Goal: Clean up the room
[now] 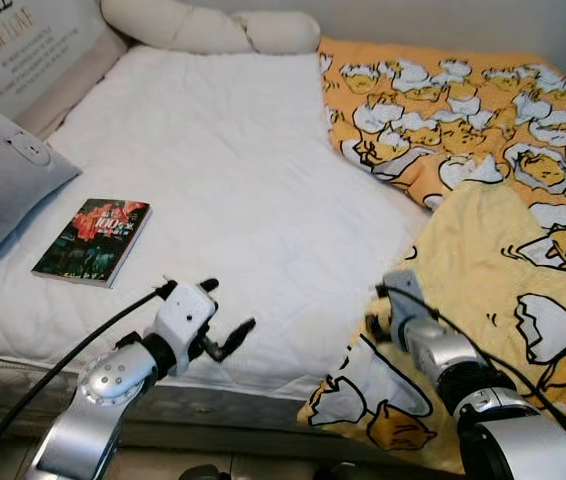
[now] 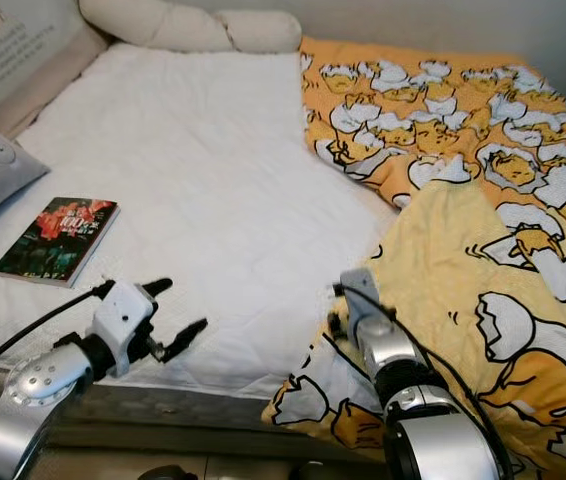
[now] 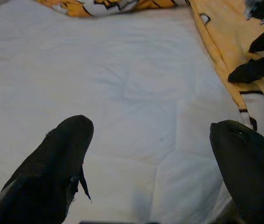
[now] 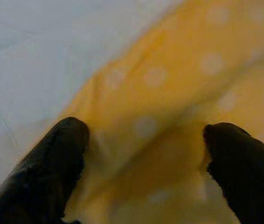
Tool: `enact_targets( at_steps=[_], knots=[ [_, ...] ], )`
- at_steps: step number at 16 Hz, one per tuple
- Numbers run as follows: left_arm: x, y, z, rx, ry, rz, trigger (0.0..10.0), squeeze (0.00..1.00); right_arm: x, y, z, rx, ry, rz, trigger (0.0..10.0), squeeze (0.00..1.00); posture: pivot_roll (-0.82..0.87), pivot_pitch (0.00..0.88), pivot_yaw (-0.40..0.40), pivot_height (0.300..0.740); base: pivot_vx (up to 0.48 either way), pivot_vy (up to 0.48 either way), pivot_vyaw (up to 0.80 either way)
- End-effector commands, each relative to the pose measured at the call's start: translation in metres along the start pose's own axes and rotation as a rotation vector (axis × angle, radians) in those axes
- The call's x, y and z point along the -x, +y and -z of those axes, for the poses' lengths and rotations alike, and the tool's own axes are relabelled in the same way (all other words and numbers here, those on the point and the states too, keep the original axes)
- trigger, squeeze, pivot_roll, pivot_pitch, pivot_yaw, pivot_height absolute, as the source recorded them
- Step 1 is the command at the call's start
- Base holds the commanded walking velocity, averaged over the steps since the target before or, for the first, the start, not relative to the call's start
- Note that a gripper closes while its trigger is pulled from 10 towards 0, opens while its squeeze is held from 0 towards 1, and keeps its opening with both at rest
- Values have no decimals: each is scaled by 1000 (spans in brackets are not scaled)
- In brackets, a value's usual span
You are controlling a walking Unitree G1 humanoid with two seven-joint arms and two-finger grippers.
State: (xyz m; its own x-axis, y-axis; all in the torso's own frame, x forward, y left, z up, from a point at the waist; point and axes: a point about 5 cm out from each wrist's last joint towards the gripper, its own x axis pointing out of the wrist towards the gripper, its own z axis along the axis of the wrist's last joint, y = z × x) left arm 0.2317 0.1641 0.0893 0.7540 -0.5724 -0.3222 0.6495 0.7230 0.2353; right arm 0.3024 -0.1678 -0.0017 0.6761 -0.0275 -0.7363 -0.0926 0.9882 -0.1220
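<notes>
A yellow blanket printed with egg cartoons lies crumpled over the right half of the bed, and one corner hangs over the front edge. My right gripper is at the blanket's left edge near the front of the bed. In the right wrist view it is open, with a yellow fold lying between its fingers. My left gripper hovers open over the white mattress near the front edge, with nothing in it. A dark book with a red cover picture lies on the mattress at the left.
A grey pillow leans at the far left. A lettered cushion stands behind it. A cream bolster runs along the head of the bed. The bed's front edge is just under my arms.
</notes>
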Motion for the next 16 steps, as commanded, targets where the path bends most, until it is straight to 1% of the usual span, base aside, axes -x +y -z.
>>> enact_targets(
  at_steps=[1, 2, 4, 6, 9, 16],
  knots=[
    [1, -2, -3, -9, 0, 20, 10000, 0, -1, 8, -1, -136, -21, -65, 0, 0, 120, 102, -26, 740, 0, 0, 0],
    [1, -3, -3, -12, 4, 31, 10000, 0, -1, 9, 3, -144, -11, -76, 0, 0, 125, 108, -23, 740, 0, 0, 0],
    [3, -4, -4, -15, 16, 61, 10000, 0, -2, 9, 12, -97, 22, -64, 0, 0, 131, 113, -19, 740, 0, 0, 0],
    [6, -7, -2, -20, 47, 110, 10000, 0, -2, 8, 18, -81, 40, -52, 0, 0, 135, 115, -17, 740, 0, 0, 0],
    [8, -11, 0, -23, 70, 143, 10000, 0, -2, 6, 18, -78, 33, -55, 0, 0, 129, 109, -19, 740, 0, 0, 0],
    [0, -11, -2, -23, 68, 153, 10000, 0, -2, 1, 21, -42, 32, -68, 0, 0, 115, 77, -33, 740, 0, 0, 0]
  ],
)
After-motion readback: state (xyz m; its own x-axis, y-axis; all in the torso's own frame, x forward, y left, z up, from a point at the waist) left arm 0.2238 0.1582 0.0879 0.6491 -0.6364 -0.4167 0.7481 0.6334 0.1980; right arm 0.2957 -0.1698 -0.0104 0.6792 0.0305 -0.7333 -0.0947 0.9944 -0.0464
